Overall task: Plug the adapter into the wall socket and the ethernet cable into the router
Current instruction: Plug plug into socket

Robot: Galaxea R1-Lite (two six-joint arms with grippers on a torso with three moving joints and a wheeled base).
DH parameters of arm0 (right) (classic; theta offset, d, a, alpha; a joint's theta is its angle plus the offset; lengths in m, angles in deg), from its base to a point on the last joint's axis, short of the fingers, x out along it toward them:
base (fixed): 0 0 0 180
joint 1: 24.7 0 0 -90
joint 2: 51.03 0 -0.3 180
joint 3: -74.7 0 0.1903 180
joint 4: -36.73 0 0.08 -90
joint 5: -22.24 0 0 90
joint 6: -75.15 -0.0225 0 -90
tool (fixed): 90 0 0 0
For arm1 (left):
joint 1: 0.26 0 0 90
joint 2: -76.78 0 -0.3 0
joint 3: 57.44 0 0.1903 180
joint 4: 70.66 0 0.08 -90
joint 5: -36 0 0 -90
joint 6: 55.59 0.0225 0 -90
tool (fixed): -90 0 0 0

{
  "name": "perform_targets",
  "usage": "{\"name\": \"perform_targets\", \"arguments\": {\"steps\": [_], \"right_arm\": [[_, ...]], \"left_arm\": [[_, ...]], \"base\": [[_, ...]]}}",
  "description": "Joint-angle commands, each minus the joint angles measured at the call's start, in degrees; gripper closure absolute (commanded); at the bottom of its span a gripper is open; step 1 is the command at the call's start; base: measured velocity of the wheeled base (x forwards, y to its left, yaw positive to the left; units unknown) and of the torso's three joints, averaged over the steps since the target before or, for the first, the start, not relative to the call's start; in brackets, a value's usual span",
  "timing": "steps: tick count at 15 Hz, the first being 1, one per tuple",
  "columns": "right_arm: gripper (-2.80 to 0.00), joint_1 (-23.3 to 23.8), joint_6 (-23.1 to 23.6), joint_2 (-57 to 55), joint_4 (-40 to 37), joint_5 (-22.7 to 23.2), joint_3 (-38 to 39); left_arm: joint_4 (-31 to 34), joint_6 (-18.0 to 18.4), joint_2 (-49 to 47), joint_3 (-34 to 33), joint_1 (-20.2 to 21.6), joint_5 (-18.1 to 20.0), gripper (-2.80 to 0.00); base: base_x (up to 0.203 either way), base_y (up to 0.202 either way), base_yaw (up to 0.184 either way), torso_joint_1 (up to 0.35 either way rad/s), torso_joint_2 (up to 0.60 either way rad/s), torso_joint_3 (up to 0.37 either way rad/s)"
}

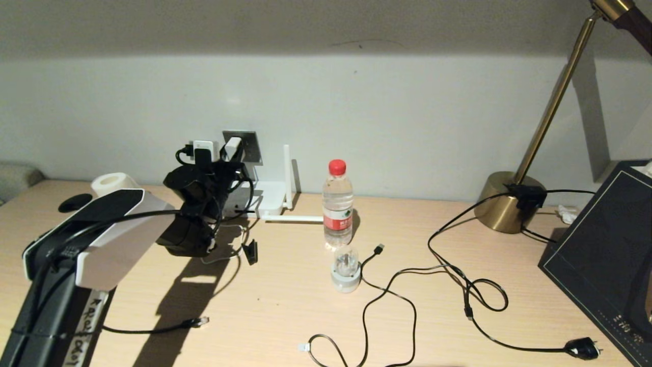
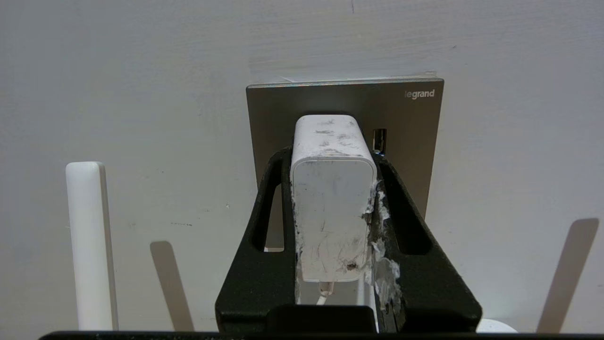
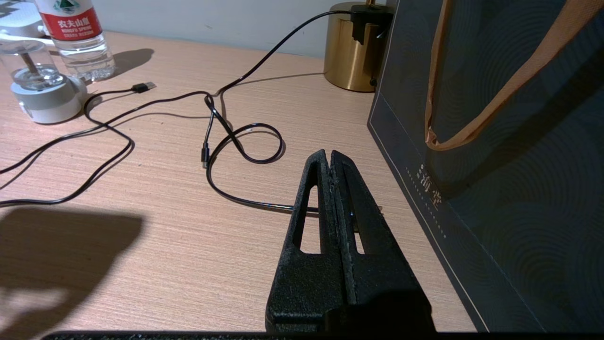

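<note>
The left gripper (image 2: 332, 208) is raised to the wall, its two black fingers (image 2: 264, 236) closed against the sides of the adapter (image 2: 332, 203), a scuffed white block with rounded edges whose far end meets the socket (image 2: 406, 123), a square plate of brushed grey metal; whether the pins are fully in cannot be told. A thin white cord leaves the adapter's near end between the fingers. Flaky white residue coats the inner face of one finger. Below the gripper sits the router (image 1: 267, 199), flat and white, with one slim antenna (image 1: 287, 173) upright beside the socket and another lying on the desk (image 1: 285, 306) of pale wood grain. The ethernet cable (image 1: 163, 329) lies nearer the robot than the gripper, its clear plug tip on the desk. The right gripper (image 3: 330, 163) hangs low over the desk beside a dark paper bag (image 3: 495, 189), its fingers pressed together on nothing; what the bag contains is hidden
</note>
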Motion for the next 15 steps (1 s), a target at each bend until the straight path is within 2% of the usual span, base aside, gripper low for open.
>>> {"name": "perform_targets", "arguments": {"steps": [1,6,15], "right_arm": [[0.0,0.0,0.0,0.0,0.0,0.0,2.0],[0.0,0.0,0.0,0.0,0.0,0.0,2.0],[0.0,0.0,0.0,0.0,0.0,0.0,2.0]], "left_arm": [[-0.4,0.0,-0.7,0.0,0.0,0.0,0.0],[-0.4,0.2,-3.1,3.2,-0.2,-0.8,0.0],[-0.4,0.2,-4.1,3.3,-0.4,-0.8,0.0]], "base": [[0.0,0.0,0.0,0.0,0.0,0.0],[0.0,0.0,0.0,0.0,0.0,0.0],[0.0,0.0,0.0,0.0,0.0,0.0]]}}
